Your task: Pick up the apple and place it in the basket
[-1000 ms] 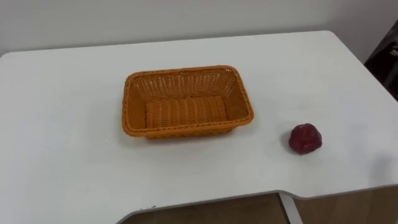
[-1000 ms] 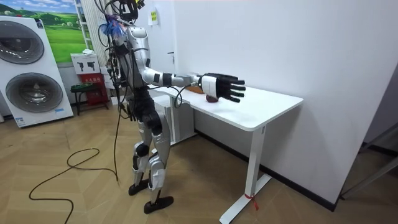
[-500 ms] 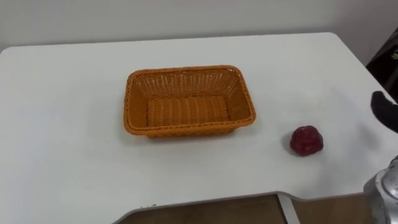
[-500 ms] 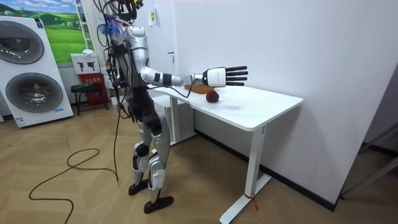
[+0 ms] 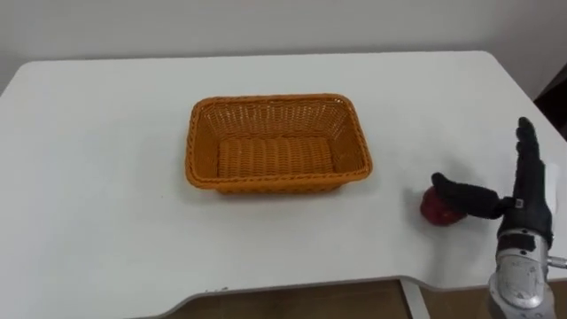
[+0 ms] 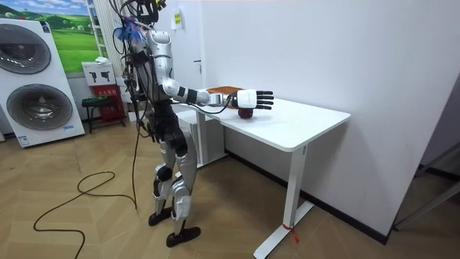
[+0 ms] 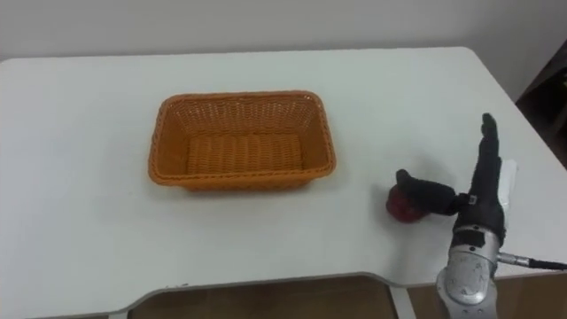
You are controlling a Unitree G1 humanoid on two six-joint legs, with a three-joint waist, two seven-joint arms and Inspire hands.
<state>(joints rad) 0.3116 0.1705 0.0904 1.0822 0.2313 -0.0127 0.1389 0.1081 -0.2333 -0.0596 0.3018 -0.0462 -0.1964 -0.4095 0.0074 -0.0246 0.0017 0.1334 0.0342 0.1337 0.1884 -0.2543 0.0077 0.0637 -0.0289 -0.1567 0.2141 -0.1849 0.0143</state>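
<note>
Right hand (image 5: 524, 202) stands edge-on over the near right part of the table (image 5: 106, 177), fingers straight and pointing away from the robot, thumb spread out to the left, holding nothing; the apple (image 5: 434, 213) sits on the table just left of the palm, partly under the thumb, so it lies inside the open crook between thumb and fingers; whether the thumb touches it I cannot tell; round as it is, the apple offers no long axis to line up with, so the grasp seems to turn only on the hand closing leftward and down around it; this arm is plainly the nearer one, reaching out over the table in the room view, where the robot stands at the table's edge; further left and a little farther from the robot, well apart from the apple, the basket (image 5: 279, 100) lies empty, its long side running left to right, the likely place for the apple.
</note>
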